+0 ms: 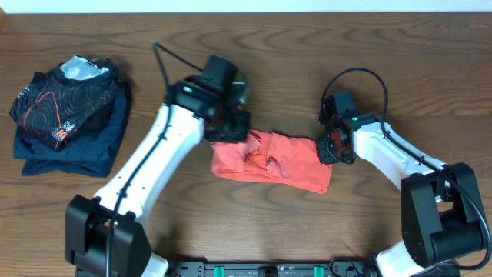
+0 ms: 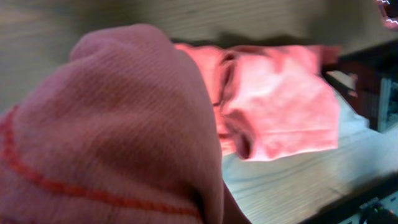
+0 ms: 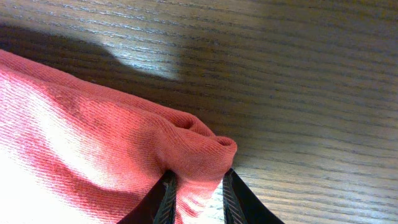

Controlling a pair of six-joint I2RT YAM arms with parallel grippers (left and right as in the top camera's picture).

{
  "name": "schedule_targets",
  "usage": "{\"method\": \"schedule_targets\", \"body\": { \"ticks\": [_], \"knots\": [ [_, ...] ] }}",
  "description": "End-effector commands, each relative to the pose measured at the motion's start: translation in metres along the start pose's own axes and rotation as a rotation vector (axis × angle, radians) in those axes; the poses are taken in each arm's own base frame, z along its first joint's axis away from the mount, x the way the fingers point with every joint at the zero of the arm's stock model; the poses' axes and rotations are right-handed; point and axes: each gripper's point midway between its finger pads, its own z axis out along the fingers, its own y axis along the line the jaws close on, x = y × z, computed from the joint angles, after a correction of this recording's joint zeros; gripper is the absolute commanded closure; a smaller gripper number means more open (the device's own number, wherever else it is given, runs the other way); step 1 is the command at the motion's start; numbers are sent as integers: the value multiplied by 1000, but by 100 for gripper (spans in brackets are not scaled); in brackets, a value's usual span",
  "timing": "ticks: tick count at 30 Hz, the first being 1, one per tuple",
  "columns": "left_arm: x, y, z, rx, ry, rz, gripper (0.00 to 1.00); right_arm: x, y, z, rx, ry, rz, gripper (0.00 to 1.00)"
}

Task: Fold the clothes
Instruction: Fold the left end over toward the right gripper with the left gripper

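So the coral-red cotton T-shirt (image 1: 273, 163) lies mid brown wooden table (image 1: 231, 31), bunched into a narrow band. The right gripper (image 3: 196, 194) is nearly closed, pinching a fold at the shirt's right end. The left gripper (image 1: 231, 129) is clamped tight w/ fabric bunched over its cam, so prob gripping the left end. Both ends held = control for the next fold, imo. The black garment w/ orange contour lines (image 1: 65, 104) is well apart, far left.
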Motion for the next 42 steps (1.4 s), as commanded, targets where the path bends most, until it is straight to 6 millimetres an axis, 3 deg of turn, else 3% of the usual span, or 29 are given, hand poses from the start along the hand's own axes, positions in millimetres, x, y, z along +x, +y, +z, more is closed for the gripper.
{"method": "schedule_targets", "body": {
  "ticks": [1,6,18,24,30,42],
  "knots": [
    [-1,-34,-2,53,-27,58,93,14,11,15,-34,62,-3,76],
    [-3,-70,5,66,-84,156,91,16,11,15,-33,69,-3,75],
    [2,-95,16,47,-112,193,89,19,10,14,-30,85,-3,75],
    [5,-103,37,57,-83,211,87,20,10,14,-30,88,-3,75],
    [16,-130,51,132,-50,262,87,20,10,14,-30,88,-3,74],
    [21,-135,69,126,-25,277,83,23,10,14,-28,100,-3,73]
  ]
}}
